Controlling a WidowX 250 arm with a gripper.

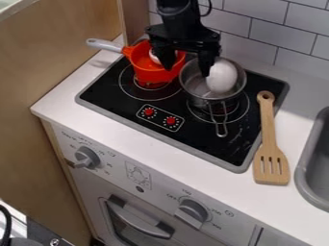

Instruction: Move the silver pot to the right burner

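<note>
My gripper [187,72] hangs from the top edge over the stove with its fingers spread wide. One finger is over the orange pot and the other over the left part of the silver pot [196,88]. That metal pot is upright over the right burner ring [237,111], its handle pointing toward the front. A white egg-shaped object [221,77] rests in it. Whether a finger touches the silver pot's rim, I cannot tell.
The orange pot [149,73], holding something white, stands on the left burner with its grey handle toward the upper left. A wooden spatula [270,144] lies across the stove's right edge, beside a grey sink [315,158]. Tiled wall behind, wooden panel at left.
</note>
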